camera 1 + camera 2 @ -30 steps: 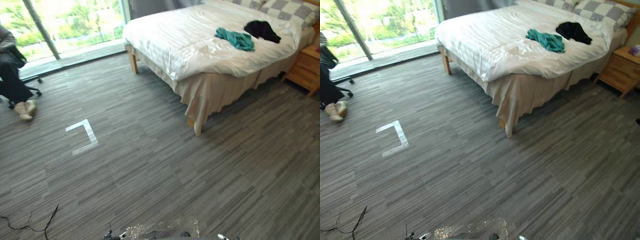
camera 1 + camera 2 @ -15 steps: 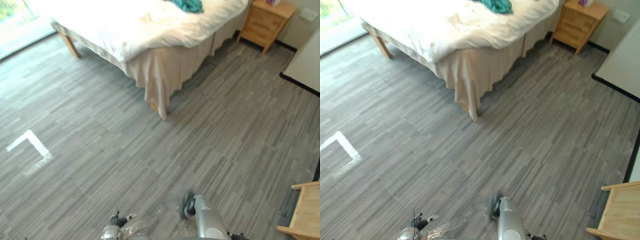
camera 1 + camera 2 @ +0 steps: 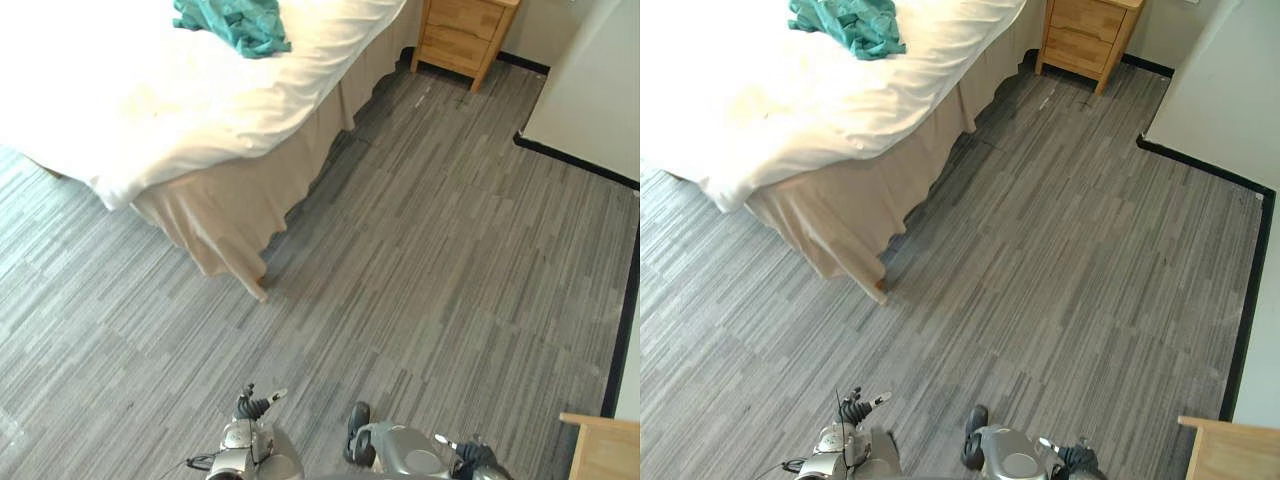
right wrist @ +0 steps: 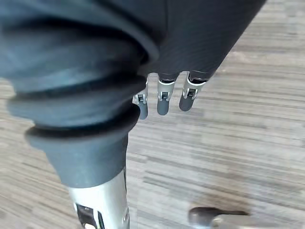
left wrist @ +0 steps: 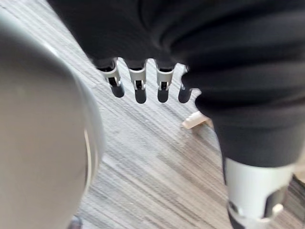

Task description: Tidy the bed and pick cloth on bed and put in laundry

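On white bed, teal cloth crumpled — left hand, right hand slack, empty

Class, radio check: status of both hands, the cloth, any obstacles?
Left hand open, empty. Right hand open, empty. Teal cloth lies on bed. Grey floor runs up to bed.

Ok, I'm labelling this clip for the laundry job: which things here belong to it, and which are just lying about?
Job: teal cloth, lying on the bed.
Lying about: wooden nightstand; wooden furniture corner.
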`<state>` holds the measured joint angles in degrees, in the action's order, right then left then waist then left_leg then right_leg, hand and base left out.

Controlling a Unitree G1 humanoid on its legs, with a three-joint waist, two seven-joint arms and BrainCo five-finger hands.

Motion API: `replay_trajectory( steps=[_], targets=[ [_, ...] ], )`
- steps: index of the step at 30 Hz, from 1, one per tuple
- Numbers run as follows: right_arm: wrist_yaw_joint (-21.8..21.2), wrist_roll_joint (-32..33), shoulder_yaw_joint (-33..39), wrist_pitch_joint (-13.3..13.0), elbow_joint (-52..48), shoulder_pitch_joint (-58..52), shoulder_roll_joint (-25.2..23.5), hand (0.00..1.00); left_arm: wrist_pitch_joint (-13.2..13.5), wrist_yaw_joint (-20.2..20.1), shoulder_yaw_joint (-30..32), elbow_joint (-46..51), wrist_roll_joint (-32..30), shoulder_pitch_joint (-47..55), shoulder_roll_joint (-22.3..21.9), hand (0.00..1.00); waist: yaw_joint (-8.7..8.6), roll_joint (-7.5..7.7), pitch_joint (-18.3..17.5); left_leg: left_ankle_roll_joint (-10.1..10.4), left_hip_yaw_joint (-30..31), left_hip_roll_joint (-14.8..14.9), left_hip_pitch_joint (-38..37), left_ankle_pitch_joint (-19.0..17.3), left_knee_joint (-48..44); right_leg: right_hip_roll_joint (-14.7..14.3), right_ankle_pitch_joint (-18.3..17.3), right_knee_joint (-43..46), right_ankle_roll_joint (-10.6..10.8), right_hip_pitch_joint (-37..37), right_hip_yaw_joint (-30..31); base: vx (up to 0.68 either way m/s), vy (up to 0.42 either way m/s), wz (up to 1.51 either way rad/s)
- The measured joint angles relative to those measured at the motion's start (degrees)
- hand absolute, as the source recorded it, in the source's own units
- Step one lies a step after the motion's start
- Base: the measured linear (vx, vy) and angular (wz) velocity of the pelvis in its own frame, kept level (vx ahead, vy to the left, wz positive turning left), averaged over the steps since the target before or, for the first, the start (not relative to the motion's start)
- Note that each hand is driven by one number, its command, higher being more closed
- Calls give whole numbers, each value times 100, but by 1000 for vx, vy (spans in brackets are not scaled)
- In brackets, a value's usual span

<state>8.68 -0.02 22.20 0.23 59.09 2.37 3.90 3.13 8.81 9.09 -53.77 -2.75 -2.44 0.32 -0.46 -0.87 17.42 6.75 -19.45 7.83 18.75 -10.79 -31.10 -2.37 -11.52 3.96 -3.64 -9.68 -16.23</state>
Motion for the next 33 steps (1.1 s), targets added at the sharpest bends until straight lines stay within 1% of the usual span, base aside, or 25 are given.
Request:
replay_trajectory(
  steps=[1,2,3,4,5,6,8,9,10,11,12,13,14,15,16,17,18,19,20,21,22,23,27,30,33],
  targets=[
    [-4,-4,-4,-17,-59,-11,4,0,5,-7,-85,-34,-7,1,-38,0,14,-93,-42,-308,-483,-208,92,319,980,-61,-75,-249,124,-367,14,632,39,-36],
    [-3,-12,-6,-10,-98,-95,32,0,-1,-14,-125,-60,-14,39,-77,0,112,-223,-113,-789,-885,-281,174,789,1644,-186,-158,-476,254,-695,105,645,63,-51],
    [-4,-16,-20,-3,-95,-142,-11,0,-1,-12,-115,-64,-14,49,-65,0,191,-224,-124,-1287,-904,-286,151,1167,1596,-194,-230,-516,320,-855,199,690,101,-51],
    [-7,-38,-46,9,-93,-196,-189,0,-12,-35,-52,-85,-14,43,-18,0,237,-7,-218,-1652,-964,-523,57,1102,1501,35,-278,-388,386,-989,230,752,130,-9],
    [-18,-59,-57,17,-51,-288,-245,0,-8,-71,-24,-76,-18,66,-8,0,219,98,-327,-1846,-864,-750,-78,939,1677,233,-310,332,453,-699,198,911,185,41],
    [-22,-61,23,29,137,-306,-270,0,1,-119,15,-79,-13,67,-16,0,235,170,-325,-1837,-639,-899,-297,806,1767,450,-258,1715,735,-228,194,756,180,77],
    [-29,-31,240,29,125,-332,-322,0,-20,-117,20,-98,-13,102,-10,0,142,244,-329,-1686,-248,-1098,-643,618,1845,673,66,3446,1278,360,319,787,150,125],
    [-26,-61,245,25,124,-376,-272,0,-77,-116,14,-280,-13,143,15,0,-6,249,-321,-1614,376,-1282,-1391,405,1992,921,-116,5185,1165,893,348,713,85,157],
    [-25,-53,251,23,119,-395,-268,0,-78,-115,14,-309,-13,163,18,0,-13,238,-316,-1599,485,-1298,-1554,394,2049,971,-186,5283,1112,937,318,695,8,190],
    [-31,-61,222,14,62,-453,-215,0,-73,-114,12,-308,-12,263,47,0,-19,174,-299,-1585,854,-1273,-2120,389,2243,1076,-481,5205,853,1109,201,518,-67,141],
    [-33,-64,220,1,50,-493,-196,0,-70,-113,25,-310,-12,314,68,0,-11,83,-298,-1575,1145,-1187,-2469,385,2290,1094,-716,4621,716,1359,297,757,-136,155],
    [-36,-71,228,0,32,-498,-183,0,-74,-109,52,-307,-12,339,67,0,-11,65,-339,-1534,1275,-1136,-2564,369,2286,1081,-740,4222,731,1520,425,720,-203,158],
    [-40,-81,236,6,24,-500,-140,0,-67,-107,55,-310,-13,399,77,0,-6,32,-443,-1216,1506,-1021,-2661,302,2285,1012,-691,3325,797,1861,900,666,-272,169],
    [-40,-112,268,17,43,-506,-129,0,-65,-108,60,-315,-14,434,90,0,-10,65,-486,-1050,1723,-956,-2735,203,2332,1011,-470,2442,956,2119,1575,529,-279,175],
    [-39,-116,280,21,68,-514,-132,0,-66,-107,63,-319,-14,453,92,0,-21,89,-501,-939,1832,-917,-2777,128,2355,1030,-295,2011,996,2217,1921,542,-358,186],
    [-53,-136,281,39,148,-529,-157,0,-64,-106,119,-319,-15,526,87,0,-13,200,-577,-691,1995,-818,-2911,-97,2394,1064,211,1215,1035,2341,2487,463,-343,145],
    [-73,-165,282,44,171,-551,-206,0,-66,-109,219,-318,-15,580,81,0,8,233,-593,-583,2071,-795,-2947,-232,2394,1076,519,896,1055,2356,2675,570,-474,169],
    [-112,-213,327,41,260,-629,-310,0,-48,-105,569,-283,50,663,87,0,58,432,-670,-353,2249,-786,-3067,-453,2371,1133,1563,862,1370,2414,2789,522,-520,133],
    [-137,-290,353,86,261,-628,-157,0,-76,-98,863,-355,36,629,-132,0,126,136,-697,-216,2396,-450,-3083,-426,2285,986,1242,1344,1214,2411,2467,472,-488,129],
    [-131,-296,354,82,228,-686,-133,0,-54,-112,986,-351,25,677,-192,0,123,134,-774,-120,2375,-363,-3021,-360,2225,963,1035,1357,1173,2365,2334,423,-445,93],
    [-118,-297,353,83,226,-660,-69,0,-41,-102,1157,-356,35,735,-348,0,140,-93,-844,-92,2360,-97,-3045,-310,2178,809,893,1442,999,2233,2048,346,-385,94],
    [-127,-294,353,80,214,-663,-49,0,-44,-98,1204,-363,41,758,-411,0,91,-174,-889,73,2412,83,-3019,-150,2173,751,747,1522,862,2111,1746,327,-389,88],
    [-114,-270,314,79,253,-667,-54,0,-46,-99,1106,-380,83,747,-353,0,22,-132,-893,192,2340,293,-2893,471,2225,850,624,1279,708,1617,988,183,-343,104],
    [-106,-221,316,80,271,-682,-54,0,-59,-83,674,-429,109,735,-233,0,-28,-127,-894,235,1580,364,-2853,801,2372,929,664,986,648,1264,519,4,-143,88],
    [-105,-163,319,73,279,-678,-47,0,-56,9,382,-430,183,739,-163,0,-31,-137,-910,99,1079,359,-2877,964,2694,934,800,702,657,1141,287,-96,-47,43]
  ],
)
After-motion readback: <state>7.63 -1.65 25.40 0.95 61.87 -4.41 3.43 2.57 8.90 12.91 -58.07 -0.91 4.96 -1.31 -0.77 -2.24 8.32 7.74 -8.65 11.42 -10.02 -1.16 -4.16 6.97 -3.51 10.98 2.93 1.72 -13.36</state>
